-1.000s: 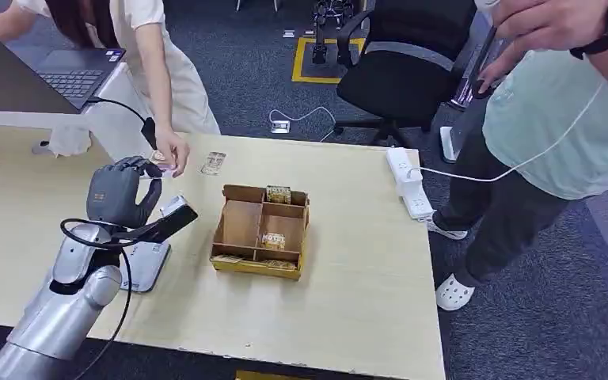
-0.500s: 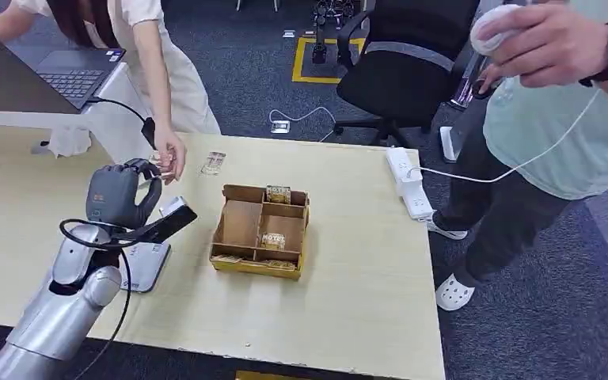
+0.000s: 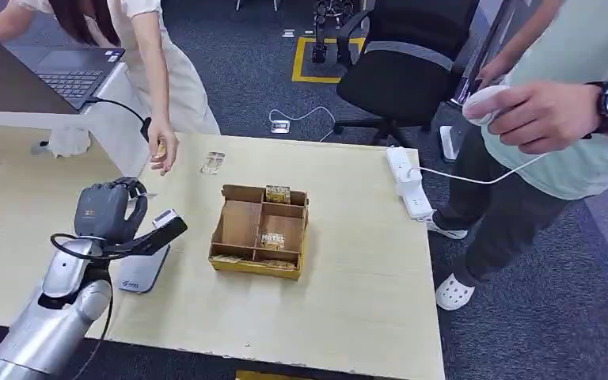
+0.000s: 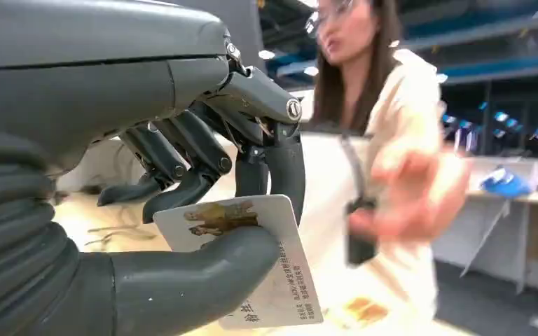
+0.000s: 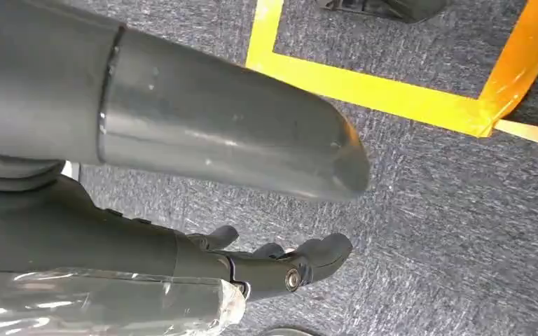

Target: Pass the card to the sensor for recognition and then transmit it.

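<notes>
Beside the compartment box (image 3: pixel 260 231) on the wooden table (image 3: pixel 348 285), our left hand (image 3: pixel 108 207), pinching the card (image 4: pixel 252 266), has drawn back toward the sensor (image 3: pixel 142 267); scanning comes next.

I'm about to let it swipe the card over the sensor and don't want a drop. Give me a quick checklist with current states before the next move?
1. Card held by left hand, thumb against fingers: ok.
2. Sensor lying on the table below the left hand: ok.
3. Person's hand off the card: ok.
4. Card face turned toward the sensor: cannot tell.
5. Right hand hanging over the floor, holding nothing: ok.
</notes>
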`<control>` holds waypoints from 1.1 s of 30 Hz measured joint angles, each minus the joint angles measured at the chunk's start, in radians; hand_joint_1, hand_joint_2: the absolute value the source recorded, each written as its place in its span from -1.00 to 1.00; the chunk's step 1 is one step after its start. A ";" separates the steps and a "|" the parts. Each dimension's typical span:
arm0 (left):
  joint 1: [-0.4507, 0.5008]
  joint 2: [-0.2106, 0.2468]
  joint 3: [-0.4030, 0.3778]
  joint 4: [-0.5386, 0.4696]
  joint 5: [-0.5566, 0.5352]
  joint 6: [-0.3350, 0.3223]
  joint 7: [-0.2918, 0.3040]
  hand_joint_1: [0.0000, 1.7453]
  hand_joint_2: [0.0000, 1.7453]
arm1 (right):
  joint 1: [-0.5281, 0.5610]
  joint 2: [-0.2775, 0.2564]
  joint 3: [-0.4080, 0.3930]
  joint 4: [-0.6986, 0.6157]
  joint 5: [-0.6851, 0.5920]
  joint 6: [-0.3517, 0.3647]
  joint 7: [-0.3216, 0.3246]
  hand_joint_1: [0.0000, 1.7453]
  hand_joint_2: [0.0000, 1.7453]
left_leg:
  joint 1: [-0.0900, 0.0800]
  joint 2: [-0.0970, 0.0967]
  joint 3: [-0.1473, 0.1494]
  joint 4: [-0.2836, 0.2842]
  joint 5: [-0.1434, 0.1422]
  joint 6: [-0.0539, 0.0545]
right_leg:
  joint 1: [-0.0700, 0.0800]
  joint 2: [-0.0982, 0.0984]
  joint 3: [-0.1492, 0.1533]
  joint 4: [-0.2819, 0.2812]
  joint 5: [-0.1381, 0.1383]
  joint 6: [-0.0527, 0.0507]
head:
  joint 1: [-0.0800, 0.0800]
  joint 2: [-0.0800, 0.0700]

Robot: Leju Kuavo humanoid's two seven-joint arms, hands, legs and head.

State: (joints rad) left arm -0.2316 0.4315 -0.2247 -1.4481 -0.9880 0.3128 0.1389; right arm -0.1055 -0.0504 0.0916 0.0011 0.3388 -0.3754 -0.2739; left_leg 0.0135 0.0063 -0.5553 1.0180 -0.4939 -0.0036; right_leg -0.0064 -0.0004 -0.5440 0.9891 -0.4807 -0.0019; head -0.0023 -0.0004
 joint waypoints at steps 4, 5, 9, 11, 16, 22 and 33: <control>0.029 0.006 0.009 0.013 -0.001 0.000 0.002 1.00 1.00 | 0.002 0.000 0.000 0.000 0.000 0.000 0.001 -1.00 -1.00 | 0.000 0.000 -0.001 0.000 0.000 0.000 | 0.000 0.000 -0.001 0.000 0.000 0.000 | 0.000 0.000; 0.032 0.007 0.010 0.014 -0.003 0.000 0.002 1.00 1.00 | 0.002 0.000 0.000 0.000 0.000 0.000 0.001 -1.00 -1.00 | 0.000 0.000 -0.001 0.000 0.000 0.000 | 0.000 0.000 -0.001 0.000 0.000 0.000 | 0.000 0.000; 0.036 0.009 0.014 0.020 -0.004 -0.001 0.006 1.00 1.00 | 0.002 0.000 0.000 0.000 0.000 0.000 0.001 -1.00 -1.00 | 0.000 0.000 -0.001 0.000 0.000 0.000 | 0.000 0.000 -0.001 0.000 0.000 0.000 | 0.000 0.000; 0.038 0.009 0.018 0.020 -0.006 -0.006 0.009 1.00 1.00 | 0.002 0.000 0.000 0.000 0.000 0.001 0.002 -1.00 -1.00 | 0.000 0.000 -0.001 0.000 0.000 0.000 | 0.000 0.000 0.000 0.001 0.000 0.000 | 0.000 0.000; 0.063 0.009 0.029 0.020 -0.011 -0.009 0.011 1.00 1.00 | 0.003 0.000 0.000 0.000 0.001 0.000 0.005 -1.00 -1.00 | 0.000 0.000 -0.001 0.000 0.000 0.000 | 0.000 0.000 -0.001 0.001 0.000 0.000 | 0.000 0.000; 0.096 0.010 0.038 0.021 0.008 -0.058 -0.016 1.00 1.00 | 0.003 0.000 0.000 0.000 0.003 0.000 0.011 -1.00 -1.00 | 0.000 0.000 -0.001 0.000 0.000 0.000 | 0.000 0.000 -0.001 0.001 0.000 0.000 | 0.000 0.000; 0.125 0.043 0.038 0.020 0.062 -0.182 -0.043 1.00 1.00 | 0.004 0.000 -0.003 0.000 0.003 0.001 0.014 -1.00 -1.00 | 0.000 0.000 -0.001 0.000 0.001 -0.001 | 0.000 0.000 -0.002 0.002 0.000 0.000 | 0.000 0.000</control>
State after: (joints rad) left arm -0.1068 0.4746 -0.1869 -1.4282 -0.9258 0.1304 0.0954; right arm -0.1015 -0.0504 0.0881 0.0011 0.3418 -0.3746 -0.2598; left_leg 0.0135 0.0061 -0.5565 1.0180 -0.4932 -0.0047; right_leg -0.0063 -0.0006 -0.5458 0.9908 -0.4808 -0.0021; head -0.0023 -0.0004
